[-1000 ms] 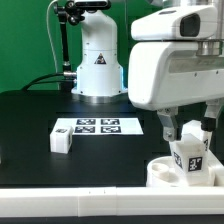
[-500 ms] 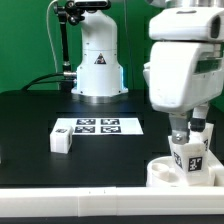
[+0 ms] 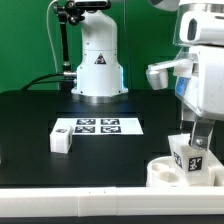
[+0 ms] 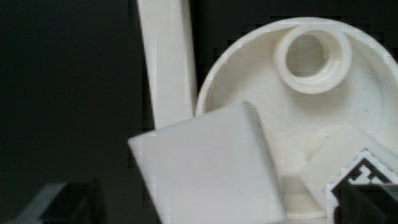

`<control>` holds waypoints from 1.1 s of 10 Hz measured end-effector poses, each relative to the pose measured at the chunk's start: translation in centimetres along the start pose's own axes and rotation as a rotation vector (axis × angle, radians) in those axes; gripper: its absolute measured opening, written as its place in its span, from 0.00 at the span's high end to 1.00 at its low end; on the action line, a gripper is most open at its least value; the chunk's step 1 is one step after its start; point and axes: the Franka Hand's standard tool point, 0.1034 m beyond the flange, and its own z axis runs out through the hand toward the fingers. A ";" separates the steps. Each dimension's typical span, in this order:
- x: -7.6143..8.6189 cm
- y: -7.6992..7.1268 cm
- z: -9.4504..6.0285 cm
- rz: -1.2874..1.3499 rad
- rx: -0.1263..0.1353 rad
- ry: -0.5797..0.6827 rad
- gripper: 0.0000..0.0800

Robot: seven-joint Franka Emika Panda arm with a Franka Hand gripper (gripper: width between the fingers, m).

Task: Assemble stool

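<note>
The round white seat disc [image 3: 165, 176] lies at the front on the exterior view's right. A white tagged leg [image 3: 189, 157] stands upright on it. My gripper [image 3: 198, 137] hangs just above and beside that leg, jaws apart and holding nothing. In the wrist view the leg [image 4: 210, 168] fills the foreground between my gripper's [image 4: 214, 208] fingers, and the seat disc [image 4: 249, 75] with a round recess [image 4: 317, 58] lies beyond it. A second white leg [image 3: 62, 140] lies loose on the black table at the exterior view's left.
The marker board [image 3: 100, 126] lies flat mid-table. A white rail [image 3: 90, 196] runs along the front edge and also shows in the wrist view [image 4: 164, 60]. The robot base [image 3: 98, 60] stands at the back, with cables behind it.
The arm has lowered a little. The leg on the seat disc has stayed where it was.
</note>
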 end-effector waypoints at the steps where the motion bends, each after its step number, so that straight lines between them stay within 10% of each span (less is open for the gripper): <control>1: -0.1 0.0 0.1 -0.081 0.002 -0.002 0.19; 6: -0.3 -0.2 0.7 -0.267 0.001 -0.032 0.19; 8: -0.1 -0.3 0.9 -0.257 0.004 -0.032 0.53; 11: -0.2 -0.3 0.9 -0.249 0.004 -0.032 0.58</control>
